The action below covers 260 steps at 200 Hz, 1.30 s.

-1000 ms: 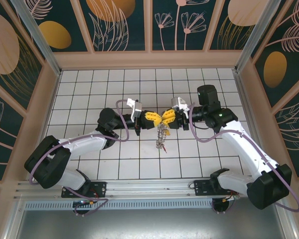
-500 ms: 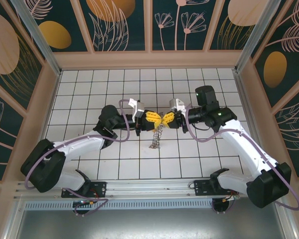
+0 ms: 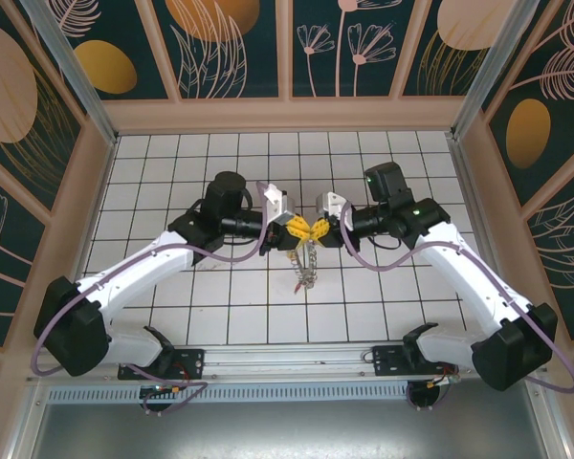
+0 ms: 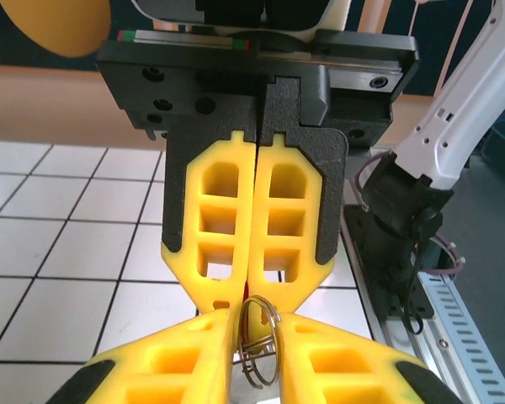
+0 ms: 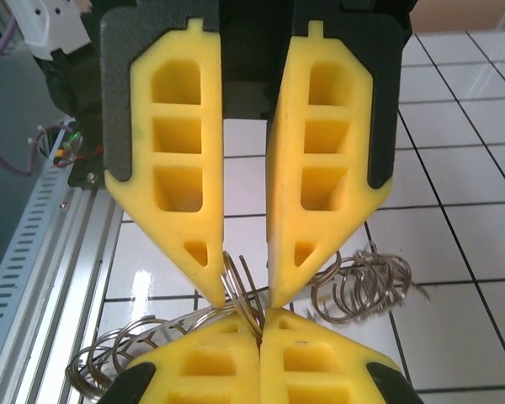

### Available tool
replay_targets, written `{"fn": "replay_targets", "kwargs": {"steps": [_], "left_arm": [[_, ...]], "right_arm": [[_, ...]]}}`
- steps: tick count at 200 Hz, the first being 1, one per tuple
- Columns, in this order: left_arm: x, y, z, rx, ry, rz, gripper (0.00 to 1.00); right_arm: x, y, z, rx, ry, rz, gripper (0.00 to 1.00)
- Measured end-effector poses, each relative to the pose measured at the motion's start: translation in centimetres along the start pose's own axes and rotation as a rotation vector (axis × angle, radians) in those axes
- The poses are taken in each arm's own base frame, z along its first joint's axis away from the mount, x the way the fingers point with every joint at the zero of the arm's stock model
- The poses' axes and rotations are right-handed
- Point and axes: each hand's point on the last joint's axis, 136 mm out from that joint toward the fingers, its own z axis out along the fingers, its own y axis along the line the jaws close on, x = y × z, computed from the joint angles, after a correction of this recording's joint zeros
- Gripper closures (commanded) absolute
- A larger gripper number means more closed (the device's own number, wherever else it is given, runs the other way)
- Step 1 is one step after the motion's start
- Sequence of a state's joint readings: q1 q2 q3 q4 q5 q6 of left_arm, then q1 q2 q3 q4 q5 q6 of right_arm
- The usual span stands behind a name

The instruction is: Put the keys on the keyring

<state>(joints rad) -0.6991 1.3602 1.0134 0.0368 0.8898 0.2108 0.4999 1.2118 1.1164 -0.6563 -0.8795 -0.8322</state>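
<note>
Dangling keyring over the table's middle, links bunching toward the near edge; keys too small to pick out among them. Pinching its wire now with right gripper, jaws pressing together on it after standing apart a second ago. Reclosing left gripper, shut before, jaws now drawing together astride the same wire. Swinging left elbow toward the far edge. Passing the hold from right to left, probably freeing right for fetching or threading a key.
</note>
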Motion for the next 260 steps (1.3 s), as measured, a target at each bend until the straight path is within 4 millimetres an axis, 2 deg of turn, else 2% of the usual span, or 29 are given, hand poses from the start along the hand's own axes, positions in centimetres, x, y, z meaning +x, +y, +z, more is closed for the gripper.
{"fn": "replay_targets", "kwargs": {"steps": [4, 14, 65, 76, 89, 138, 210, 260], "left_arm": [[0.2, 0.1, 0.1, 0.002, 0.01, -0.008, 0.86], [0.5, 0.1, 0.2, 0.007, 0.029, -0.014, 1.0], [0.8, 0.4, 0.3, 0.001, 0.047, -0.012, 1.0], [0.6, 0.3, 0.2, -0.006, 0.029, -0.006, 1.0], [0.4, 0.0, 0.0, -0.01, 0.0, -0.001, 1.0], [-0.1, -0.9, -0.5, 0.004, -0.129, -0.054, 1.0], [-3.0, -1.5, -1.3, 0.029, -0.293, -0.053, 1.0], [-3.1, -1.3, -1.2, 0.042, -0.336, -0.08, 1.0]], "right_arm": [[0.2, -0.1, 0.1, 0.002, 0.01, 0.003, 1.0], [0.6, -0.2, 0.2, 0.01, 0.032, 0.01, 1.0], [1.0, 0.0, 0.2, 0.005, 0.047, 0.029, 1.0], [0.9, 0.0, 0.1, 0.001, 0.025, 0.03, 0.85], [0.6, 0.2, -0.2, -0.006, -0.01, 0.024, 0.82], [-1.0, 0.3, -2.3, 0.012, -0.121, -0.013, 0.8], [-1.7, 0.9, -2.3, -0.026, -0.171, -0.021, 0.78], [-2.2, 0.9, -2.3, -0.037, -0.202, -0.017, 0.76]]}}
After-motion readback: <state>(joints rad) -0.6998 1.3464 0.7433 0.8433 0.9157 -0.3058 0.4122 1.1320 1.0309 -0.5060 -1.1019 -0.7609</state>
